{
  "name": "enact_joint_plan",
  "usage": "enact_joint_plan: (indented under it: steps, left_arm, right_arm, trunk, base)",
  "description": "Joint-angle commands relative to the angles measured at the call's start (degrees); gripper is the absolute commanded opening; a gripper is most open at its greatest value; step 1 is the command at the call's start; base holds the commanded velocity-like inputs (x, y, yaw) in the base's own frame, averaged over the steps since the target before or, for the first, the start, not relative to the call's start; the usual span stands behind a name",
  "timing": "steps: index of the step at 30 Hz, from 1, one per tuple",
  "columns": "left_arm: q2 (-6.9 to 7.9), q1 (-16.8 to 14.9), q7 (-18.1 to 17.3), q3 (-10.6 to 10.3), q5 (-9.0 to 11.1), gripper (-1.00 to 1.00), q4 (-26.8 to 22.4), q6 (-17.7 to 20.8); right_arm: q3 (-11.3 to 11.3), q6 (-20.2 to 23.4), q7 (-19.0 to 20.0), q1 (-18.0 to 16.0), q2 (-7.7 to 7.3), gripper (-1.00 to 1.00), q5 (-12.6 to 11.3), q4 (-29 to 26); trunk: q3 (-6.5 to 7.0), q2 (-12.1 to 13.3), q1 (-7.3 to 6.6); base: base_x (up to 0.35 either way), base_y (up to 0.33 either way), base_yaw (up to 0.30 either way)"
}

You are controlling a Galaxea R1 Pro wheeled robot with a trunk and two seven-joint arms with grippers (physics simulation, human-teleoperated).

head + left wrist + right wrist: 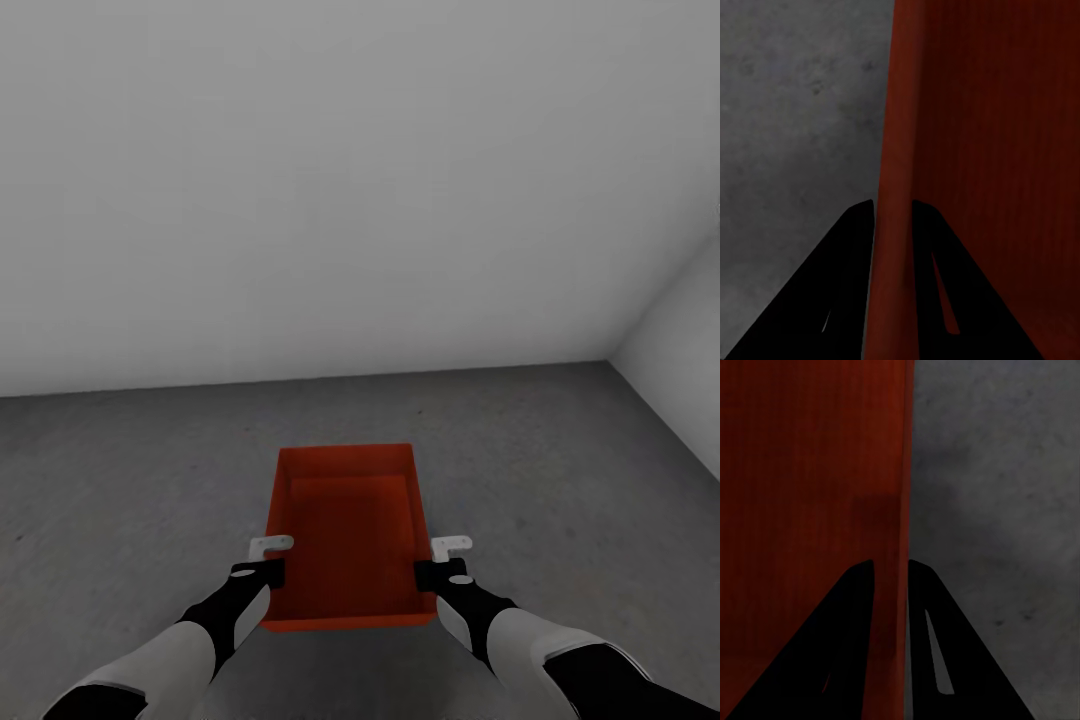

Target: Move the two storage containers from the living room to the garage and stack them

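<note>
Container (345, 535) hanging between both grippers over grey floor (120, 470); left gripper (892, 206) and right gripper (891, 564) each pinching a side wall (rigid, smooth, probably light; slipping likely).

A bare garage-like room: plain white walls (350, 180) meeting a rough dark grey floor (130, 470).

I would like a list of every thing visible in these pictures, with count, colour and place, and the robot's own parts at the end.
storage container: one, orange-red, open top, held between both grippers above the floor, its inside bare.
floor: one, dark grey, rough, under and around the container.
walls: two, plain white, ahead and at the right, meeting in a corner.
left gripper: one, black fingers astride the container's left wall.
right gripper: one, black fingers astride its right wall.
</note>
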Motion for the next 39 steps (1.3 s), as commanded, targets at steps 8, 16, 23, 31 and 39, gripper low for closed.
enact_joint_plan:
  steps: [8,16,23,31,39]
  left_arm:
    - [1.13,0.0,0.8,1.3,-0.2,-1.00,-0.1,0.4]
    - [1.13,0.0,0.8,1.3,-0.1,-1.00,-0.1,0.4]
    - [1.11,0.0,0.8,1.3,-0.2,-1.00,-0.1,0.4]
    - [1.11,0.0,0.8,1.3,-0.2,-1.00,-0.1,0.4]
    - [1.12,0.0,0.8,1.3,-0.2,-1.00,-0.1,0.4]
  right_arm:
    - [-0.6,-0.3,-0.2,0.0,-0.21,-1.00,-0.6,0.0]
    - [-0.7,-0.3,-0.2,0.0,-0.18,-1.00,-0.7,0.0]
    - [-0.7,-0.3,-0.3,0.0,-0.22,-1.00,-0.7,0.0]
    - [-0.7,-0.3,-0.3,0.0,-0.23,-1.00,-0.7,0.0]
    - [-0.6,-0.3,-0.2,0.0,-0.24,-1.00,-0.6,0.0]
  trunk:
    - [-0.53,0.0,-0.01]
    - [-1.13,0.0,-0.01]
    - [-1.74,0.0,-0.01]
    - [-2.44,0.0,-0.01]
    - [-3.77,-2.4,1.31]
  base:
    - [0.000,0.000,0.129]
    - [0.000,0.000,0.117]
    - [0.000,0.000,0.069]
    - [0.000,0.000,0.043]
    - [0.000,0.000,0.002]
